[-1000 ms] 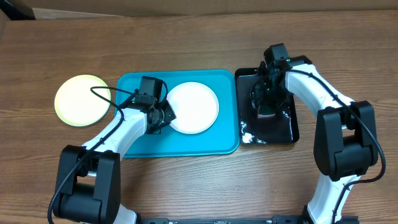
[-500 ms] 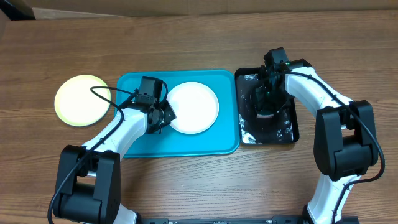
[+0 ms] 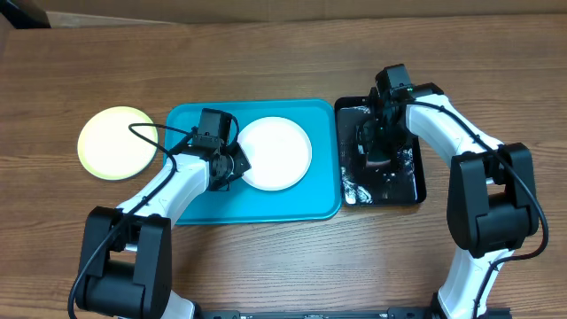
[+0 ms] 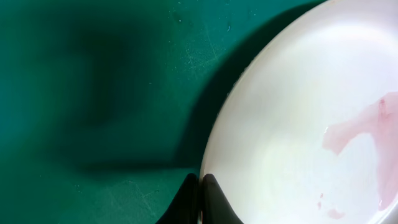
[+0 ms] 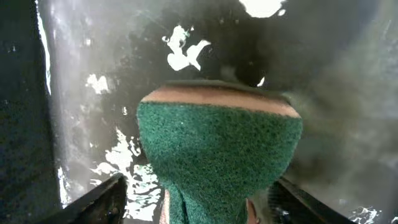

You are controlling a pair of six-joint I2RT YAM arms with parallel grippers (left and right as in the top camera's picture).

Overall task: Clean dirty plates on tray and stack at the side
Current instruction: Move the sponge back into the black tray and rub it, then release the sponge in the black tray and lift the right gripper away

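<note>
A white plate [image 3: 276, 152] lies on the turquoise tray [image 3: 190, 124]. In the left wrist view this plate [image 4: 298, 124] carries a pale reddish smear [image 4: 367, 124] over the tray floor [image 4: 93, 93]. My left gripper [image 3: 237, 164] is shut on the plate's left rim, its fingertips [image 4: 200, 186] pressed together at the edge. A yellow-green plate [image 3: 116, 143] rests on the table, left of the tray. Over the black tray, my right gripper [image 3: 379, 146] holds a green sponge [image 5: 217, 143]. The folded sponge bulges out past that gripper [image 5: 200, 186].
The glossy black tray [image 3: 412, 182] stands right of the turquoise tray, and its wet floor [image 5: 93, 124] shows white glints. Brown wooden table [image 3: 283, 257] surrounds both trays. A cardboard edge [image 3: 53, 18] shows at the far left back.
The right gripper has squeezed and eased on the sponge over the black tray, and the wet glints there have shifted. The left arm and white plate have not moved.
</note>
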